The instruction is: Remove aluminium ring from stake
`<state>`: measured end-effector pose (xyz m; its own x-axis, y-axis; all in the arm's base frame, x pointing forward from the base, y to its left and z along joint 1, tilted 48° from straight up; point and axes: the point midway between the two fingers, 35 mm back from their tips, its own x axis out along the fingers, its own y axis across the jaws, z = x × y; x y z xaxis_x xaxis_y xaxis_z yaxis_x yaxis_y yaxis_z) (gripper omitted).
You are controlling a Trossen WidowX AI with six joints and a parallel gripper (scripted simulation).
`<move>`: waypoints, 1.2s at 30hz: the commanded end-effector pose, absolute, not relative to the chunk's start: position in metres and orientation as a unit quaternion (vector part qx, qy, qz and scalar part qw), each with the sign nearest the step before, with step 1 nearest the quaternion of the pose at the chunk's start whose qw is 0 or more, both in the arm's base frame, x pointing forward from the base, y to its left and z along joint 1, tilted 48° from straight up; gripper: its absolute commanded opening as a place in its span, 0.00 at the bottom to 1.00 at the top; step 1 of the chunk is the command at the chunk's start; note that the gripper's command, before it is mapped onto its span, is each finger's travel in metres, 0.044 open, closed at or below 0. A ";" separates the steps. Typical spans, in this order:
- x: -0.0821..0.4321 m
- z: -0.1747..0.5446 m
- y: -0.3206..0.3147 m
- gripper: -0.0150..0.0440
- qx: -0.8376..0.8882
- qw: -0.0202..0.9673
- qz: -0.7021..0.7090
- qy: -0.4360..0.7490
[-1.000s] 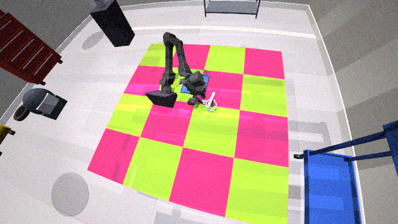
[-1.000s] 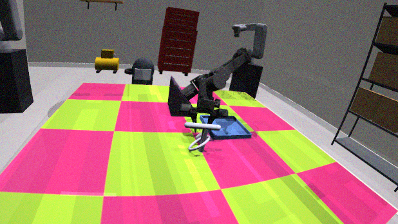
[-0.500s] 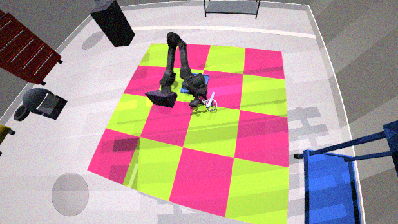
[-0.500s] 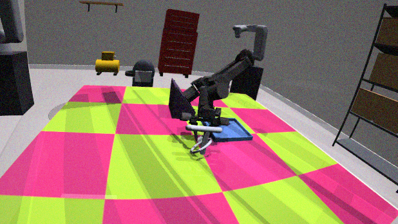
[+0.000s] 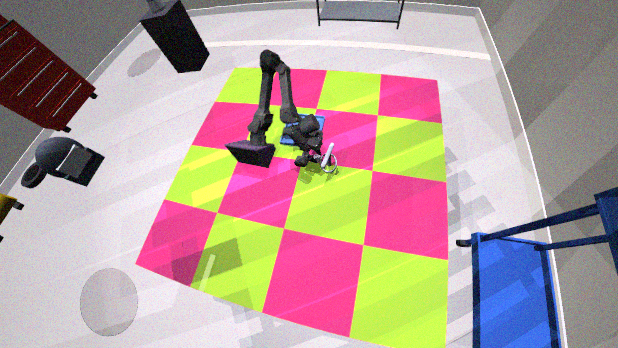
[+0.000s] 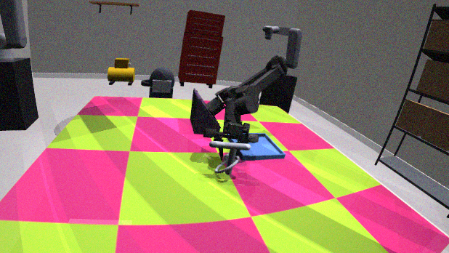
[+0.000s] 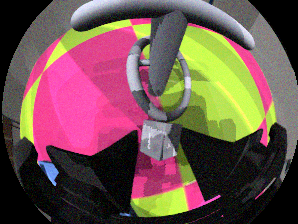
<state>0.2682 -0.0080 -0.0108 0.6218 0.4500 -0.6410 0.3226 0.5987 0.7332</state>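
One blue tray, ringless; fingers parted, tab ungripped between.

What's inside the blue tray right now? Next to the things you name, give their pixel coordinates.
Nothing visible in the blue tray (image 5: 321, 125) (image 6: 262, 147); the arm (image 5: 287, 95) (image 6: 259, 81) hides part of its inside, so that part I can't tell.
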 end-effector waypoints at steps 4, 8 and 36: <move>0.268 -0.012 -0.008 0.59 0.448 0.781 0.038 0.434; 0.268 -0.012 -0.008 0.59 0.448 0.781 0.038 0.434; 0.268 -0.011 -0.008 0.51 0.446 0.782 0.041 0.433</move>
